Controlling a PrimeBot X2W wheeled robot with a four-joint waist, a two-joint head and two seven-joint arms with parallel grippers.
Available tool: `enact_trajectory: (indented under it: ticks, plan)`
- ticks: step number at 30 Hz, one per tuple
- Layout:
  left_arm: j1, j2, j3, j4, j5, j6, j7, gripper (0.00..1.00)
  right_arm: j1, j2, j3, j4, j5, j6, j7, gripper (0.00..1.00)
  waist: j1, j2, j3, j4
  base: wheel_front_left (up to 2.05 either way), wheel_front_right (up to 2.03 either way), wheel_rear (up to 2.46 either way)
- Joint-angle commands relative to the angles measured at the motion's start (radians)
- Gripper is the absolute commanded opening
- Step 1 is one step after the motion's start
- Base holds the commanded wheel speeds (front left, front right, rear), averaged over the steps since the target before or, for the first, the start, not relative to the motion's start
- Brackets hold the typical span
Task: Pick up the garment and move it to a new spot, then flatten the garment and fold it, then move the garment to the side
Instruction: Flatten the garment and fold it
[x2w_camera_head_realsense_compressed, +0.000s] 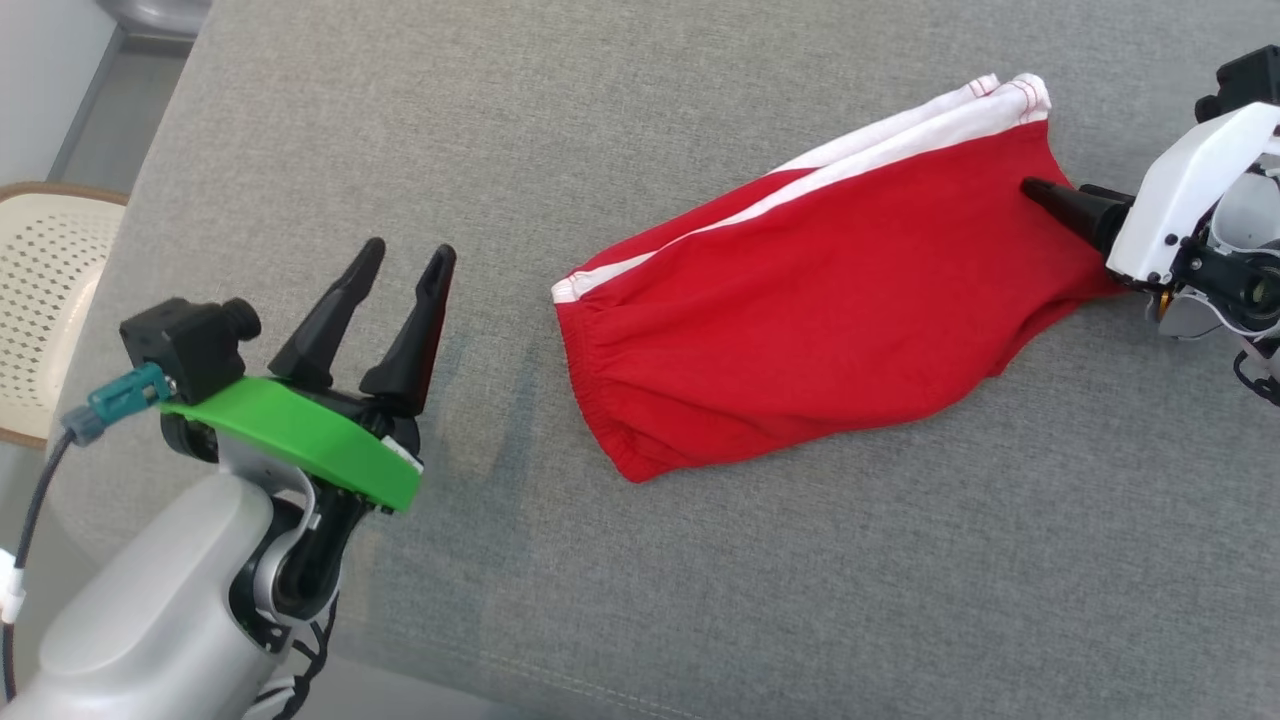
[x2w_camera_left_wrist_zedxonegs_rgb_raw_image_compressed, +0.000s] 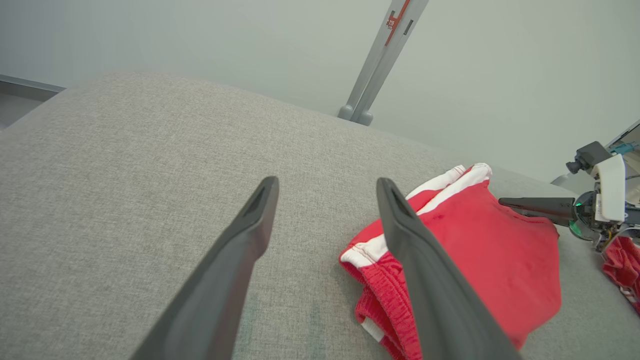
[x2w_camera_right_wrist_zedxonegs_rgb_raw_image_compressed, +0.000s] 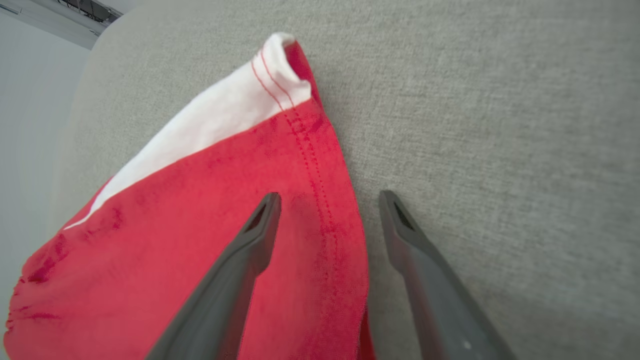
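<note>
The garment (x2w_camera_head_realsense_compressed: 820, 300) is a pair of red shorts with white side stripes, folded and lying on the grey cushion, waistband toward the left. My left gripper (x2w_camera_head_realsense_compressed: 410, 255) hovers open to the left of the waistband, apart from the cloth. In the left wrist view the garment (x2w_camera_left_wrist_zedxonegs_rgb_raw_image_compressed: 480, 245) lies to the right of my left gripper (x2w_camera_left_wrist_zedxonegs_rgb_raw_image_compressed: 327, 185). My right gripper (x2w_camera_head_realsense_compressed: 1035, 188) sits over the hem end at the right, open. In the right wrist view my right gripper (x2w_camera_right_wrist_zedxonegs_rgb_raw_image_compressed: 330, 199) straddles the stitched hem of the garment (x2w_camera_right_wrist_zedxonegs_rgb_raw_image_compressed: 210, 200), one finger over red cloth, the other over bare cushion.
The grey fabric cushion (x2w_camera_head_realsense_compressed: 640, 580) spans the work area, its front seam at the bottom. A cream perforated chair (x2w_camera_head_realsense_compressed: 45, 290) stands off the left edge. A grey stand (x2w_camera_left_wrist_zedxonegs_rgb_raw_image_compressed: 380, 60) rises behind the cushion against a pale wall.
</note>
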Motion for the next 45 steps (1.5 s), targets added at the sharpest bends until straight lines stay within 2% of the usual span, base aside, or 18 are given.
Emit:
enact_trajectory:
  ticks: [1,6,11,15,16,17,18,19,25,31,39,45]
  plan:
    - [0.028,-0.011,0.012,-0.005,0.019,-0.004,-0.005,1.0,-0.001,0.003,0.016,0.028,-0.011,-0.001,0.035,1.0,0.0,0.0,0.003,0.023,0.0,0.0,0.0]
    - [0.096,-0.075,0.089,-0.005,0.082,-0.013,-0.008,1.0,0.0,0.047,0.05,0.131,-0.028,-0.002,0.167,1.0,0.0,0.0,0.004,0.058,0.0,0.0,0.0]
    - [0.179,-0.155,0.186,0.022,0.185,-0.024,-0.008,1.0,0.018,0.099,0.06,0.125,-0.022,0.0,0.24,1.0,0.0,0.0,-0.007,0.075,0.0,0.0,0.0]
    - [0.258,-0.222,0.267,0.04,0.229,-0.056,-0.008,1.0,0.041,0.104,0.068,0.112,-0.041,0.0,0.267,1.0,0.0,0.0,-0.03,0.079,0.0,0.0,0.0]
    - [0.278,-0.241,0.288,0.047,0.24,-0.067,-0.008,1.0,0.045,0.105,0.07,0.108,-0.05,0.0,0.27,0.85,0.0,0.0,-0.038,0.079,0.0,0.0,0.0]
    - [0.293,-0.254,0.303,0.053,0.25,-0.075,-0.008,1.0,0.049,0.106,0.07,0.103,-0.054,0.0,0.267,0.47,0.0,0.0,-0.044,0.079,0.0,0.0,0.0]
    - [0.31,-0.267,0.316,0.061,0.269,-0.083,-0.008,1.0,0.054,0.106,0.07,0.096,-0.058,0.0,0.262,0.29,0.0,0.0,-0.052,0.08,0.0,0.0,0.0]
    - [0.321,-0.279,0.33,0.065,0.28,-0.087,-0.008,1.0,0.052,0.103,0.071,0.088,-0.07,0.0,0.251,0.01,0.0,0.0,-0.057,0.081,0.0,0.0,0.0]
    - [0.368,-0.337,0.419,0.085,0.383,-0.112,-0.008,1.0,0.057,0.077,0.06,0.047,-0.123,0.0,0.127,0.0,0.0,0.0,-0.084,0.082,0.0,0.0,0.0]
    - [0.402,-0.371,0.531,0.07,0.555,-0.111,-0.008,1.0,0.092,0.069,0.035,0.019,-0.124,0.0,0.0,0.0,0.0,0.0,-0.127,0.051,0.0,0.0,0.0]
    - [0.465,-0.417,0.606,0.075,0.711,-0.126,-0.008,1.0,0.186,0.038,-0.002,-0.047,-0.098,-0.001,-0.141,0.0,0.0,0.0,-0.199,-0.042,0.0,0.0,0.0]
    - [0.513,-0.45,0.643,0.073,0.766,-0.135,-0.008,1.0,0.262,0.016,-0.029,-0.097,-0.082,-0.001,-0.238,0.0,0.0,0.0,-0.251,-0.13,0.0,0.0,0.0]
